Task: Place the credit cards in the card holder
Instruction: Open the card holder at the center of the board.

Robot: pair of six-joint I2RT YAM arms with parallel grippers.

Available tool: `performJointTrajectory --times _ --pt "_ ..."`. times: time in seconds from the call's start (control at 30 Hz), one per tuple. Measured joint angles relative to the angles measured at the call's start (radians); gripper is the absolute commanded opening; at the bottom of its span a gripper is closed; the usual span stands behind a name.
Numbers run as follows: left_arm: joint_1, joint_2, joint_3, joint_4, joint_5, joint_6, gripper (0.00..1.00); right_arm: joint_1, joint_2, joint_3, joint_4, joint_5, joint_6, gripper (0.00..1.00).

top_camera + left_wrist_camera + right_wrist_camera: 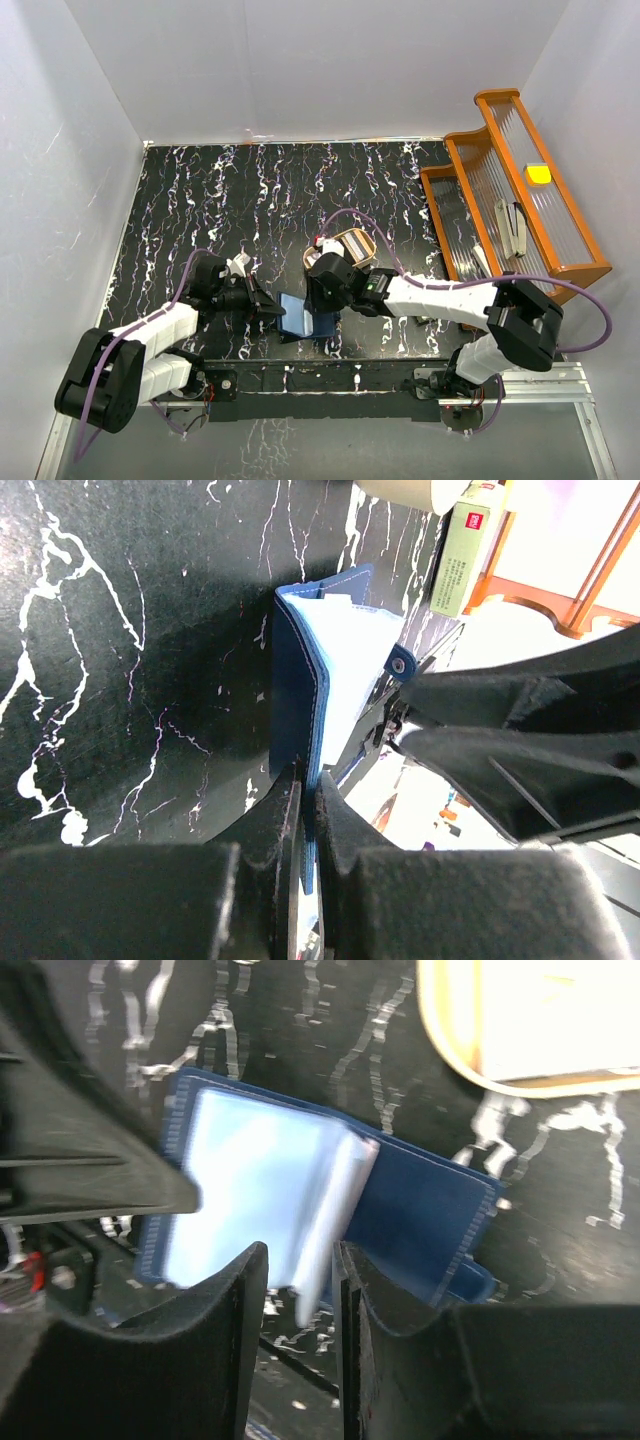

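One hold: your left pincer (308, 792) clamps the card holder (295, 680) steady; right pincer (300, 1260), part-open, straddles a pale leaf (332, 1195).

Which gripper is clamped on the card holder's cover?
The left gripper: its jaws are shut on the edge of the navy-blue folding card holder. The right gripper's jaws stand apart, a pale sheet between them.

Fixed high overview from behind; two close wrist views from opposite sides, both onto the card holder (303, 318).
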Motion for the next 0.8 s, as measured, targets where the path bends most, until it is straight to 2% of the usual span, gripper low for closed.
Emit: performJointTrajectory --times 0.17,0.43,0.57,0.6,0.7,0.8 --pt "0.000 -0.011 0.001 -0.011 -0.001 0.008 0.00 0.000 -0.009 -0.007 0.103 -0.086 0.005 0.28" --pt "0.000 -0.013 0.001 -0.011 -0.001 0.009 0.05 0.001 0.060 -0.006 0.176 -0.118 0.008 0.21" --pt "0.000 -0.013 0.001 -0.005 -0.001 0.007 0.14 0.001 0.109 -0.018 0.193 -0.121 0.008 0.19" --pt "0.000 -0.013 0.001 -0.001 -0.001 0.008 0.14 0.001 0.117 -0.019 0.194 -0.121 0.008 0.19" --pt "0.000 -0.013 0.001 0.020 0.002 0.000 0.00 0.001 0.137 -0.035 0.220 -0.121 0.008 0.18" --pt "0.000 -0.009 -0.012 0.064 0.005 -0.011 0.00 0.001 0.152 -0.063 0.246 -0.120 0.010 0.17"
